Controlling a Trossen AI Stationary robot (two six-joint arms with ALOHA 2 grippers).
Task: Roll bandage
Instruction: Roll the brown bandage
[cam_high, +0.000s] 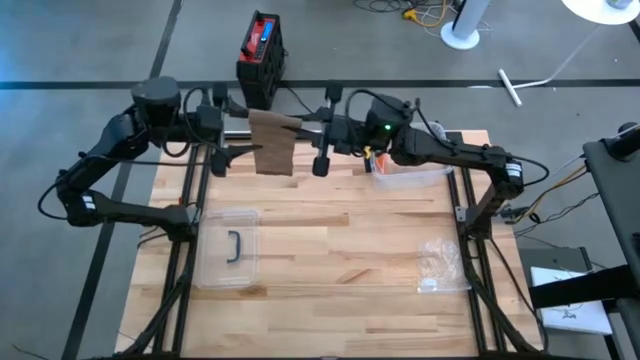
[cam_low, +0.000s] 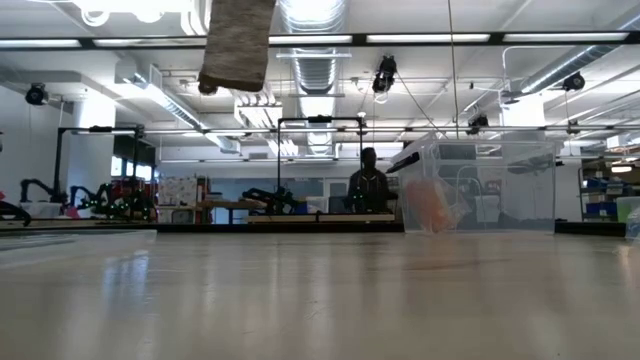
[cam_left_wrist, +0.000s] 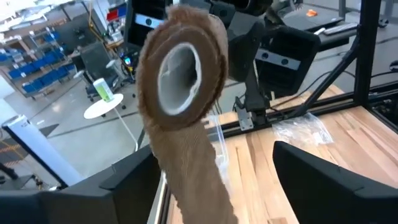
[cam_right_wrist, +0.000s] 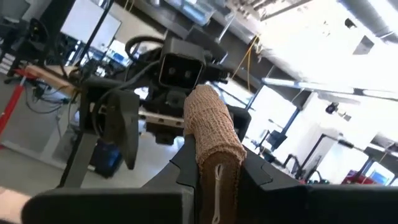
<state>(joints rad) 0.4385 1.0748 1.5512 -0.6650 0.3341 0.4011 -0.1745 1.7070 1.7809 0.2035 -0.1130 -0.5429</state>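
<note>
A brown bandage (cam_high: 272, 142) hangs high over the table's far edge, partly rolled. In the left wrist view its roll (cam_left_wrist: 180, 68) shows end-on with a hollow white core, and a loose tail (cam_left_wrist: 193, 180) drops from it. That tail's lower end (cam_low: 238, 45) hangs at the top of the low view. My right gripper (cam_high: 303, 135) is shut on the roll from the right. My left gripper (cam_high: 238, 142) faces the roll's hollow end from the left. Its fingers (cam_left_wrist: 124, 186) stand wide open and touch nothing. My right gripper pinches the roll's right-hand end (cam_right_wrist: 214, 146) between its two fingers. The fingers come about level from the table's right side and lie along the roll. The roll is lifted clear of the table, and its tail hangs slack below it.
A clear plastic lid with a dark handle (cam_high: 230, 248) lies at the left of the table. A clear container (cam_high: 412, 176) stands at the far right, and a plastic bag (cam_high: 440, 262) lies nearer on the right. A person (cam_low: 368, 185) stands in the room beyond.
</note>
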